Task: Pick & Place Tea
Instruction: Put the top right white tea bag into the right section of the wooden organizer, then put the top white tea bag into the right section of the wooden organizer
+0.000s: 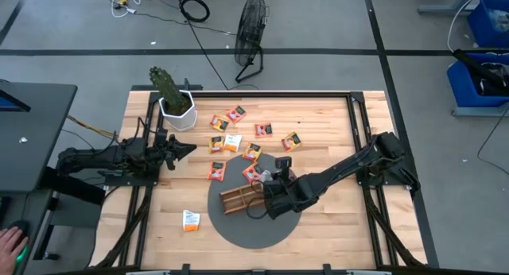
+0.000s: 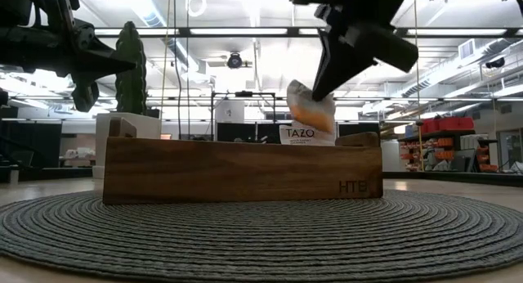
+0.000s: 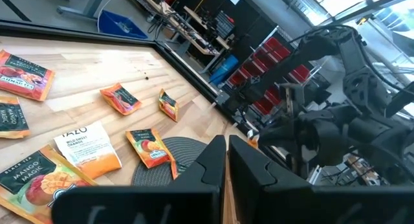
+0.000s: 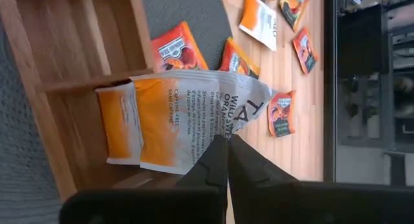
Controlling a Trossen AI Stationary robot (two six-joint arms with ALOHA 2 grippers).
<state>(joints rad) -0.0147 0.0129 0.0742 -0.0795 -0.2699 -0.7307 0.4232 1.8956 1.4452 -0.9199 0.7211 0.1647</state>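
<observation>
My right gripper (image 4: 221, 146) is shut on a white-and-orange tea sachet (image 4: 187, 114) above the brown wooden divided tray (image 1: 238, 197), which lies on a round grey mat (image 1: 254, 231). A second white-and-orange sachet (image 2: 298, 134) stands in a tray compartment, its top sticking up over the wall. Several orange-red sachets (image 1: 236, 114) and a white one (image 1: 232, 142) lie flat on the table beyond the tray. One more sachet (image 1: 191, 220) lies left of the mat. My left gripper (image 3: 226, 156) is shut, holds nothing and hovers near the table's left side (image 1: 181, 150). My right gripper pinches the sachet's white end (image 4: 223, 128) between its two fingers, coming from above and slanting down. The sachet hangs tilted below the fingers (image 2: 327, 70), orange end (image 2: 315, 113) lowest, over the tray compartment. Whether it touches the standing sachet I cannot tell.
A white pot with a cactus (image 1: 176, 108) stands at the table's far left, close to the left arm. Black rails (image 1: 362, 140) run along the table's left and right sides. A floor fan (image 1: 250, 32) stands beyond the far edge. Bare wood shows right of the mat (image 1: 334, 219).
</observation>
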